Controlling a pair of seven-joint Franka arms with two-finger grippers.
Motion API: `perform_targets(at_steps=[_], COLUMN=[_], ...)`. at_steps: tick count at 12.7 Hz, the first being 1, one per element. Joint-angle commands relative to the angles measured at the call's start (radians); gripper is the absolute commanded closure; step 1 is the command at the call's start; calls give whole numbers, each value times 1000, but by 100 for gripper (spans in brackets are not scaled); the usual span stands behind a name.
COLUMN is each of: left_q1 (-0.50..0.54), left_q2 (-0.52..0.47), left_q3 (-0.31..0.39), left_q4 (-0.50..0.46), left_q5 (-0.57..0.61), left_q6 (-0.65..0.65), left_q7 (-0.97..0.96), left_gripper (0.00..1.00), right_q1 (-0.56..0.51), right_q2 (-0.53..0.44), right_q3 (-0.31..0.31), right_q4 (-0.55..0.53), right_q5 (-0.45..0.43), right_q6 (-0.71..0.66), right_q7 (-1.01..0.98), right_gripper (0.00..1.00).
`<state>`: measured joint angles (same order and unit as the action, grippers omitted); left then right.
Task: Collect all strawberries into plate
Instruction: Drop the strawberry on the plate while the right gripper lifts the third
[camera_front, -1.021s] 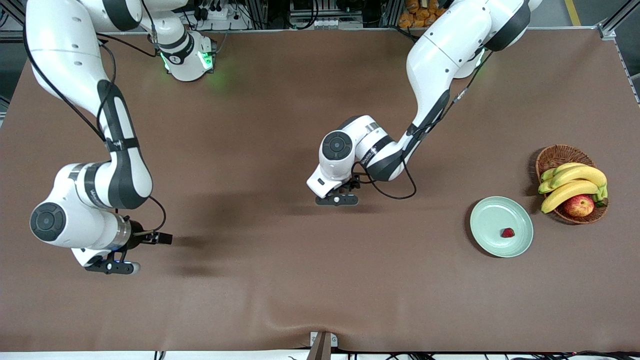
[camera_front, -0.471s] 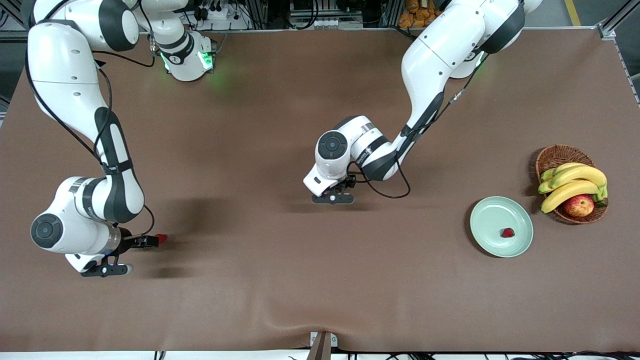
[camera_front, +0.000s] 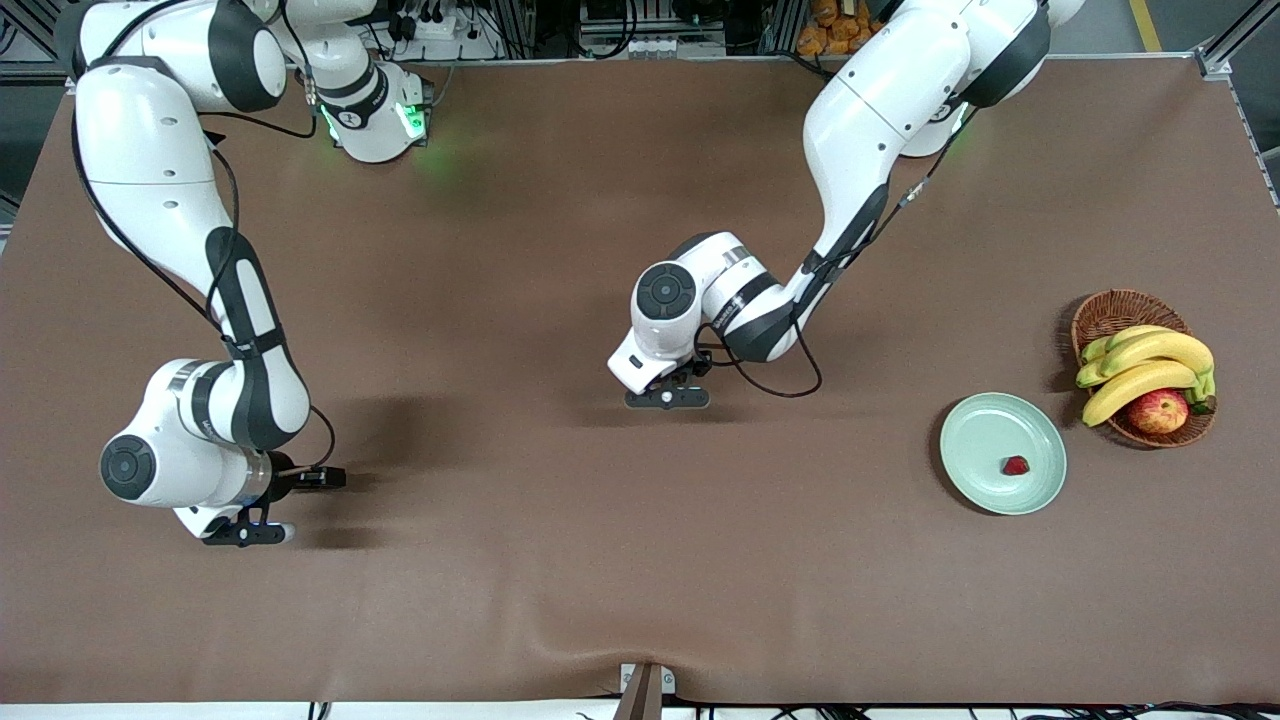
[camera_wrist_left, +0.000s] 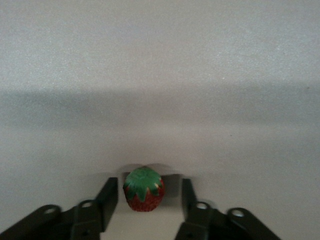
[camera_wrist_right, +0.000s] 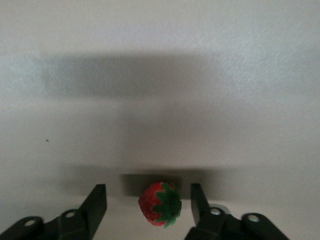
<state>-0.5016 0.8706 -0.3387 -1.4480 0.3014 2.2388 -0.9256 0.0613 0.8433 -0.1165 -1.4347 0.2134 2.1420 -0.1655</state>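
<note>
Down on the bench, both pincers straddle a strawberry each. The left pincer (camera_wrist_left: 145, 200), low near the bench's middle, has its fingers (camera_wrist_left: 109, 202) spread around a berry (camera_wrist_left: 144, 190) that stands cap-up between them, a narrow gap showing on either side, so nothing is pinched. The right pincer (camera_wrist_right: 148, 205), at the right arm's end of the bench and nearer the front camera, is likewise spread, wider, with its berry (camera_wrist_right: 160, 204) lying cap sideways between the fingers (camera_wrist_right: 96, 202), apart from both.

Doing this step well probably means keeping each berry centred as the fingers come in, so that both pads meet it together instead of one nudging it aside (a round berry rolls easily), with each pincer low at bench level. The sideways berry looks the trickier one; a grip across its body rather than its leafy cap seems safer. A gentle squeeze should do.

At the left arm's end sits the plate (camera_front: 980, 435), one strawberry (camera_front: 1016, 465) already in it. Beside the plate a basket (camera_front: 1112, 308) holds bananas (camera_front: 1150, 362) and an apple (camera_front: 1158, 411).
</note>
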Motion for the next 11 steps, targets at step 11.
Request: perform_targets(at_steps=[11], left_q1=[419], left_q2=[-159], left_q3=[-2], left_q4=[11], left_q5=[15], left_q6=[-137], left_q7=[-320], left_gripper=[100], right_q1=[81], right_q2=[-13], right_q3=[6], right_q4=[183], right_q5=[149], right_q6=[-338], right_q7=[272], right_gripper=[100])
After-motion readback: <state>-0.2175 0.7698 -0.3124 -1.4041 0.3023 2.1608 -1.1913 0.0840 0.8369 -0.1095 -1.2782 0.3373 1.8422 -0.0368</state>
